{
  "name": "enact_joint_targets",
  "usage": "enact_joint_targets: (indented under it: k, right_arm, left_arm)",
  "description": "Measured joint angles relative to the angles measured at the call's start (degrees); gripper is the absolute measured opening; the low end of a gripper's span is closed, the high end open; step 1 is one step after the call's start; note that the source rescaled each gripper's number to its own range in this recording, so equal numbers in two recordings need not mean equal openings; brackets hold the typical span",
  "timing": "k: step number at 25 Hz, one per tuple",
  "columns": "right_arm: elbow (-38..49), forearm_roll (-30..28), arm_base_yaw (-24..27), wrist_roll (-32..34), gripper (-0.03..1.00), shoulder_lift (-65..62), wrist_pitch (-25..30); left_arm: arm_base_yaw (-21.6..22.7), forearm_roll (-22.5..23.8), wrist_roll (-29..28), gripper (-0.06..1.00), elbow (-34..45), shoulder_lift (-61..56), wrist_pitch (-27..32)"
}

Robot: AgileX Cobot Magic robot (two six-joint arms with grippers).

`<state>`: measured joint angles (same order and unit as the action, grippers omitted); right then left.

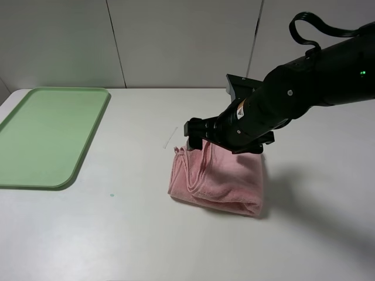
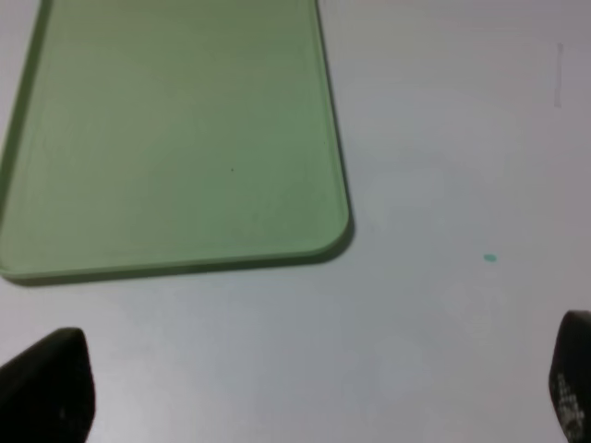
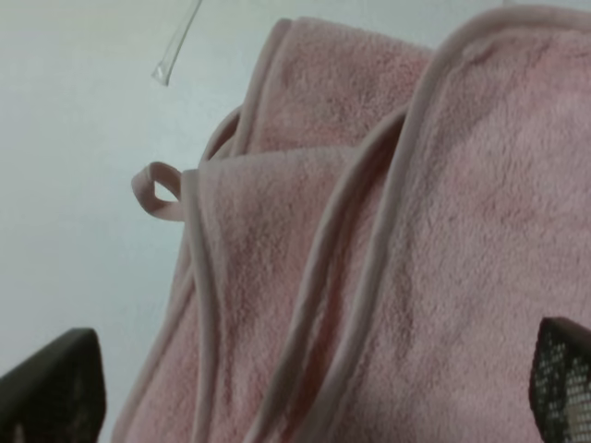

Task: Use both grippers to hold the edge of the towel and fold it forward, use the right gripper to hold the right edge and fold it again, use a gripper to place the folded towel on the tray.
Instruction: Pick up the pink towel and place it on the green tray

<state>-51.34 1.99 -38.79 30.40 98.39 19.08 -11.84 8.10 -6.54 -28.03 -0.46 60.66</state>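
The pink towel lies folded in a loose bundle on the white table, right of centre, its layered edges facing left. My right gripper hovers low over the towel's far left part. In the right wrist view the towel fills the picture, and the right gripper is open with its fingertips wide apart and empty. The green tray lies at the far left. My left gripper is open and empty above bare table near the tray's corner. The left arm is out of the exterior view.
A thin clear strip lies on the table just beyond the towel and also shows in the right wrist view. A small teal speck marks the table between tray and towel. A white wall stands behind.
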Motion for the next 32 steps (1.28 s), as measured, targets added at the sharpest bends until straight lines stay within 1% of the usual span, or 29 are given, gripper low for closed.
enact_joint_targets:
  k: [6,10,18,25,32]
  right_arm:
    - [0.0,-3.06,0.0,0.13,1.0,-0.96,3.93]
    - [0.0,-6.1,0.0,0.13,1.0,-4.43,6.57]
    - [0.0,-12.83,0.0,-0.35,1.0,-12.22,13.7]
    - [0.11,-13.44,0.0,-5.9,1.0,-20.38,18.13]
    - [3.51,-13.57,0.6,-12.93,1.0,-29.8,19.37]
  left_arm:
    - [0.0,0.0,0.0,0.99,0.0,0.0,0.0]
    - [0.0,0.0,0.0,0.99,0.0,0.0,0.0]
    - [0.0,0.0,0.0,0.99,0.0,0.0,0.0]
    - [0.0,0.0,0.0,0.99,0.0,0.0,0.0]
    - [0.0,0.0,0.0,0.99,0.0,0.0,0.0]
